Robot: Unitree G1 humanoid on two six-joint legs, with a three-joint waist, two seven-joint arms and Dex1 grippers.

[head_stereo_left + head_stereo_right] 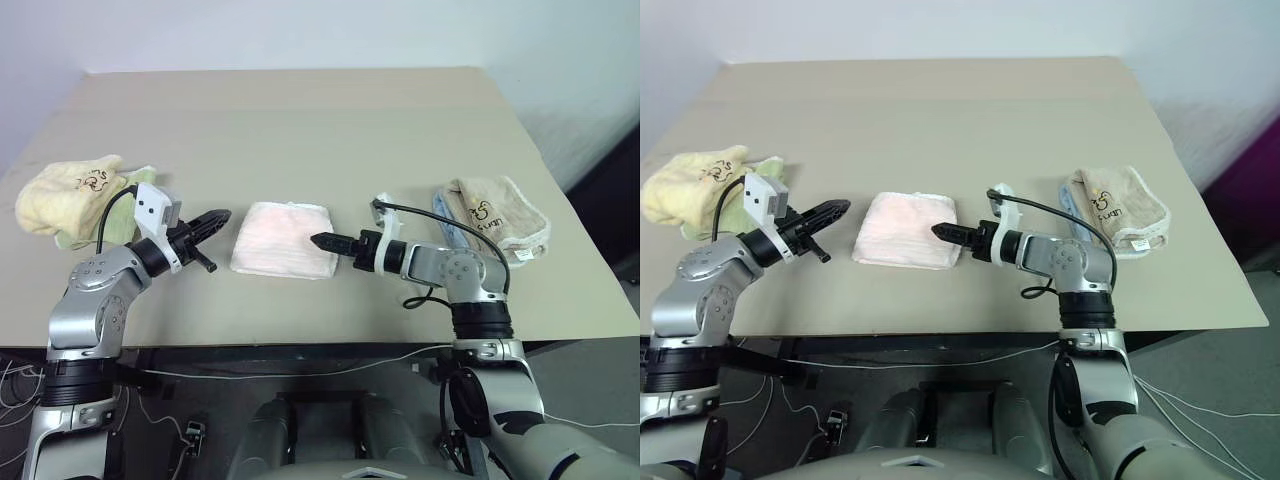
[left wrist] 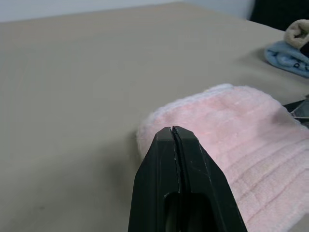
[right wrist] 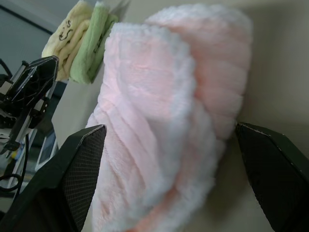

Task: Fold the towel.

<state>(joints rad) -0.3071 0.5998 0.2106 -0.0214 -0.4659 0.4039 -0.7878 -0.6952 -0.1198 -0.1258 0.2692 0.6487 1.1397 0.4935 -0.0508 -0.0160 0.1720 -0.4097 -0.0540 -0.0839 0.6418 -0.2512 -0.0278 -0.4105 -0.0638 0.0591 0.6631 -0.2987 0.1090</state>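
Note:
The towel (image 1: 283,238) is pale pink with a white edge and lies folded into a small thick rectangle in the middle of the table near its front. My left gripper (image 1: 213,221) hovers just left of the towel. In the left wrist view its fingers (image 2: 172,140) are pressed together with nothing in them, and the towel (image 2: 241,145) lies right behind them. My right gripper (image 1: 322,241) points at the towel's right edge. The right wrist view shows it open (image 3: 169,126), its fingers (image 3: 82,159) spread wide on either side of that edge.
Yellow and light-green towels (image 1: 72,196) lie bunched at the table's left side. At the right side, a beige towel (image 1: 500,215) rests on a blue one. The tan table (image 1: 300,120) stretches bare behind the towels. Its front edge runs just under both arms.

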